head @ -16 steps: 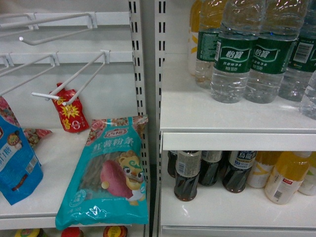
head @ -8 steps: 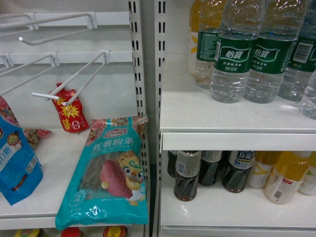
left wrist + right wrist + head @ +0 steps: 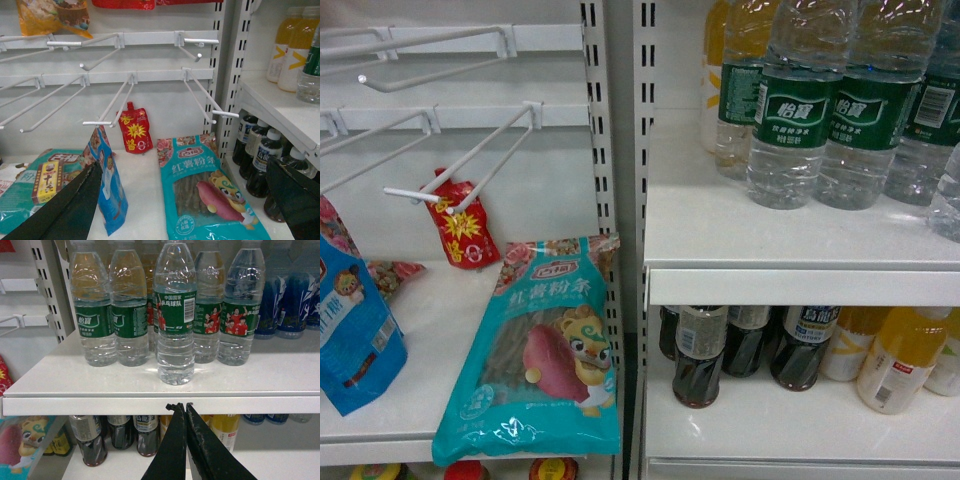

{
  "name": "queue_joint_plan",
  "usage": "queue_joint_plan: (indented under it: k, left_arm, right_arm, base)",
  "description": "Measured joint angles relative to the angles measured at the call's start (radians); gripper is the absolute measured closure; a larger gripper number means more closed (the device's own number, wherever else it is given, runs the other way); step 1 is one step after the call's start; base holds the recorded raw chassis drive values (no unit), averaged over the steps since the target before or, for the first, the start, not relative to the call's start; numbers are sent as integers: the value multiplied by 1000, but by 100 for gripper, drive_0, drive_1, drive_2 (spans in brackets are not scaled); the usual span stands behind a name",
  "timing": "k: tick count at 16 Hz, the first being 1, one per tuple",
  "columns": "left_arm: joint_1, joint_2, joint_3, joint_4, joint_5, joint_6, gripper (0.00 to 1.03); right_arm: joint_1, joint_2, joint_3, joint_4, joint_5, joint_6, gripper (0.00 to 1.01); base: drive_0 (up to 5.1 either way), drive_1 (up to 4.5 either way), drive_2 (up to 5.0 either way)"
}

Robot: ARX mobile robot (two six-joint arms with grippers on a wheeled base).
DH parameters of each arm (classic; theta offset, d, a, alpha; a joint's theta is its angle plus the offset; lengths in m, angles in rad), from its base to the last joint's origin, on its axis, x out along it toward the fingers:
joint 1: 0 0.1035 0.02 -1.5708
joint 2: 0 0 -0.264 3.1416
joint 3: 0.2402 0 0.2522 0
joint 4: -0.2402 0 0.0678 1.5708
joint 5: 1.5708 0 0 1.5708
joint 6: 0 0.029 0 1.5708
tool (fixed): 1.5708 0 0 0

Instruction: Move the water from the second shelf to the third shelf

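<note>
The water bottle (image 3: pixel 174 315) stands at the frame center, in front of its row on the upper shelf (image 3: pixel 150 382). The right gripper (image 3: pixel 185 410) hangs below, jaws closed; the left gripper (image 3: pixel 185 200) has jaws wide open. Rising with closed jaws may hit the shelf edge. The close neighbor bottles (image 3: pixel 112 310) could tip over.

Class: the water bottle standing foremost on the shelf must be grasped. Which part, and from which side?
Grip the water bottle around its ribbed body just below the green label, coming straight from the front: it stands upright ahead of its neighbours. The right gripper must open first.
</note>
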Motion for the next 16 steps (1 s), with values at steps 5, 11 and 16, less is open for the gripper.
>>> queue_joint_plan:
  k: [5,11,16]
  left_arm:
    - [0,0,0,0,0,0,5]
    - [0,0,0,0,0,0,5]
    - [0,0,0,0,0,0,5]
  right_arm:
    - [0,-40,-39,8,1,0,99]
    - [0,-40,-39,3,1,0,67]
    - [0,-40,-39,3,1,0,3]
  base:
    - [0,0,0]
    - [0,0,0]
    - [0,0,0]
